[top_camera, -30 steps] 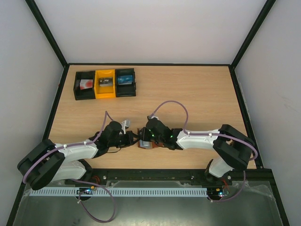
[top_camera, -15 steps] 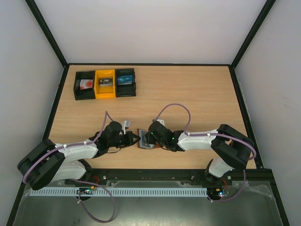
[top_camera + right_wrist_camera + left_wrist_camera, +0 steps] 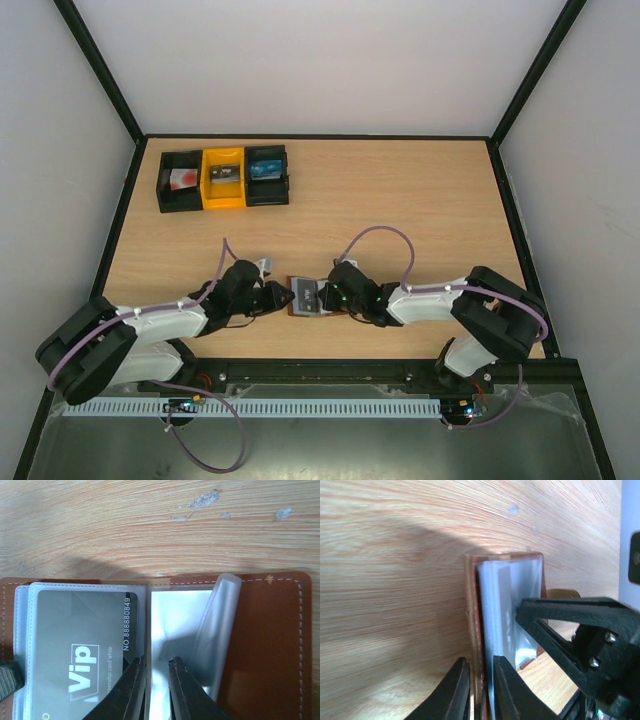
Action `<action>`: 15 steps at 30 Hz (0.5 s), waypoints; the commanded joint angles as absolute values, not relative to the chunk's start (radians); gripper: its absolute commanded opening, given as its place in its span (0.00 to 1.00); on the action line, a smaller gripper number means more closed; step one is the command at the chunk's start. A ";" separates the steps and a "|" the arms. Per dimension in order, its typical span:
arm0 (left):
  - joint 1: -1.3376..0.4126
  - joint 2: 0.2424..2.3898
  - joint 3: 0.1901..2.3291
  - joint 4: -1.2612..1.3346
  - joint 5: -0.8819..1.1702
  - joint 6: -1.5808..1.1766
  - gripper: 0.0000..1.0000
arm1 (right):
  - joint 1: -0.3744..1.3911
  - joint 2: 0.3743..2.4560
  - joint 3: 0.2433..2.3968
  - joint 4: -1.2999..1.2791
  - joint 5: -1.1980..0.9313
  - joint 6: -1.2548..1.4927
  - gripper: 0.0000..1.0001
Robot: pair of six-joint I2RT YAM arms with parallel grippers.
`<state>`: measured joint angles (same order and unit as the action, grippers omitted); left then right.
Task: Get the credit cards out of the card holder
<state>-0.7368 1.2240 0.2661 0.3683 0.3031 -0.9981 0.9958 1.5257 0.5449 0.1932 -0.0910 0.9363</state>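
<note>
Card holder (image 3: pixel 305 297) spread open, inner side up, on the bench (image 3: pixel 420 200) near its front edge, between the two arms. Left claw (image 3: pixel 480 661) narrow but opening at the brown cover's edge, leather between the fingers; right claw (image 3: pixel 156 661) narrow too, tips down on the clear sleeves (image 3: pixel 175 625) at the fold, any grip on a sleeve impossible to tell. Grey Vip card (image 3: pixel 80 650) inside one sleeve, just beside that claw.

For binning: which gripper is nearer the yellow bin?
Left. The left gripper is nearward and slightly right of the yellow bin; the right gripper farther right, past the card holder.
</note>
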 commanded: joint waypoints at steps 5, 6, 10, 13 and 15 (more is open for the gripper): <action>-0.742 1.109 0.278 0.169 0.172 -1.016 0.34 | 0.962 1.503 0.479 0.294 -0.215 0.915 0.12; -0.742 1.088 0.281 0.154 0.163 -1.019 0.35 | 0.960 1.501 0.481 0.288 -0.213 0.921 0.11; -0.742 1.046 0.321 0.113 0.165 -1.006 0.41 | 0.954 1.479 0.475 0.316 -0.247 0.938 0.11; -0.742 1.061 0.347 0.124 0.187 -1.003 0.41 | 0.953 1.473 0.474 0.338 -0.276 0.949 0.12; -0.742 1.082 0.346 0.174 0.216 -1.003 0.39 | 0.953 1.474 0.468 0.357 -0.271 0.958 0.12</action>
